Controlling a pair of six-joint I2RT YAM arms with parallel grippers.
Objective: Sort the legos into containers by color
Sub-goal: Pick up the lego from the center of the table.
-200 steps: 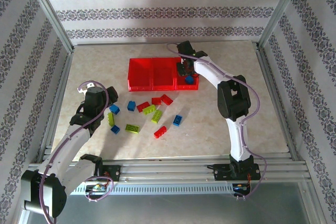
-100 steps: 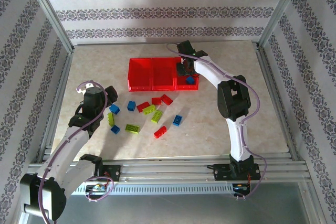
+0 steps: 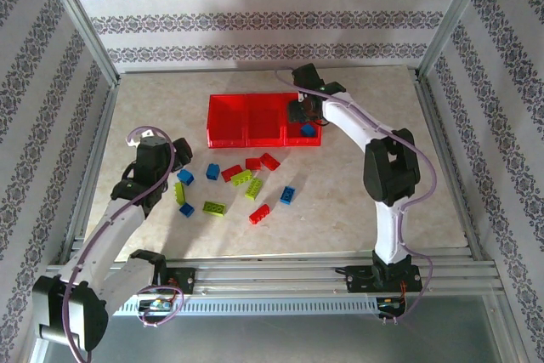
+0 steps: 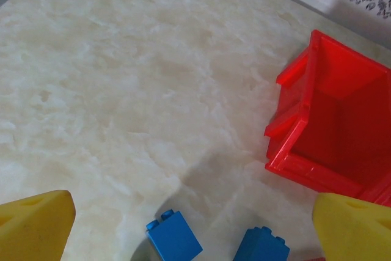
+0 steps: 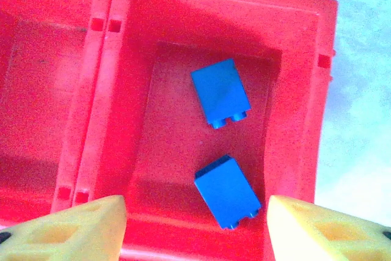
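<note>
The containers (image 3: 263, 121), three joined red bins, sit mid-table. My right gripper (image 3: 299, 116) hovers over the right bin (image 5: 305, 90), open (image 5: 195, 218), nothing between its yellow fingers (image 5: 73, 230). Two blue legos (image 5: 220, 93) (image 5: 227, 192) lie loose on that bin's floor. Loose legos lie in front of the bins: blue (image 3: 185, 177) (image 3: 288, 195), red (image 3: 231, 172) (image 3: 259, 213), lime green (image 3: 214, 208) (image 3: 254, 189). My left gripper (image 3: 170, 157) stands wide open (image 4: 194, 227) well above the table, just left of the pile, with two blue legos (image 4: 174, 236) (image 4: 261, 246) at its near edge and the left bin (image 4: 342, 120) ahead.
Metal frame rails (image 3: 93, 167) border the marble table on all sides, and patterned walls stand behind. Bare tabletop (image 3: 382, 99) lies right of the bins and left of the pile (image 4: 122, 90). The middle and left bins look empty.
My right gripper has opened over the right bin, and a blue lego now lies free below it. The right arm's elbow swung right. The left gripper crept slightly toward the pile.
</note>
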